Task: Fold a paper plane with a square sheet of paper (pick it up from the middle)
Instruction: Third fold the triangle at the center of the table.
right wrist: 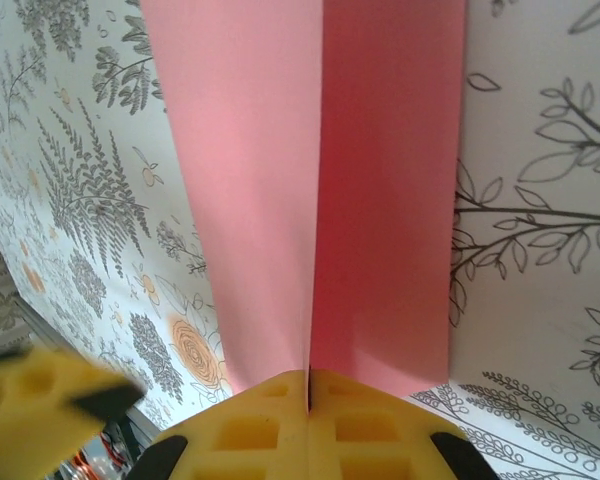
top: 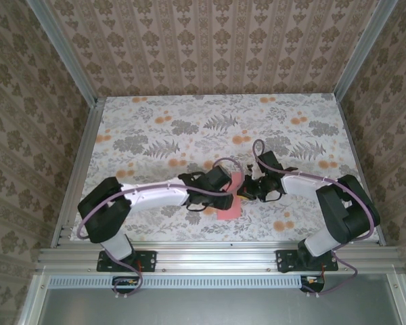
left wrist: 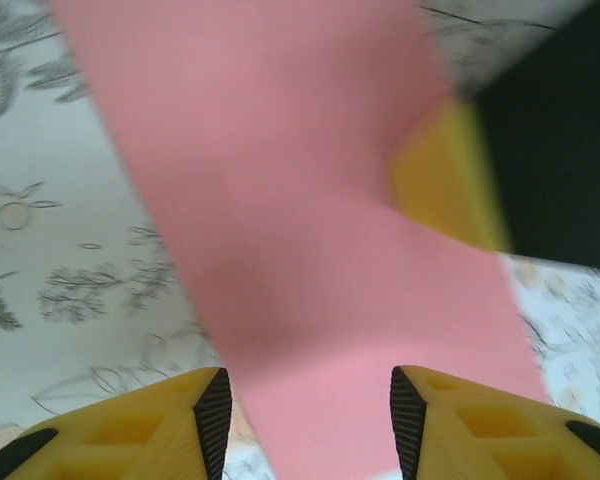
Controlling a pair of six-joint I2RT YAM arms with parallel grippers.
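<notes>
1. Now the pink sheet of paper (top: 231, 207) sits near the front middle of the flowery table (top: 155, 128), between the 2 arms.
2. The right claw (right wrist: 308, 395) is pinched tight. Its 2 yellow fingers press together, and the sheet's near edge is caught between them.
3. A sharp fold line runs up the sheet from that pinch. 1 half looks lighter than the other.
4. The left claw (left wrist: 305, 420) is partly wide, with its 2 black pads apart and facing each other. The paper crosses the gap beyond them. I cannot tell if the pads touch it.
5. Seen from the left wrist, a yellow finger of the right claw touches the sheet's edge.
6. From above, the 2 claws are just beside each other over the paper.
</notes>
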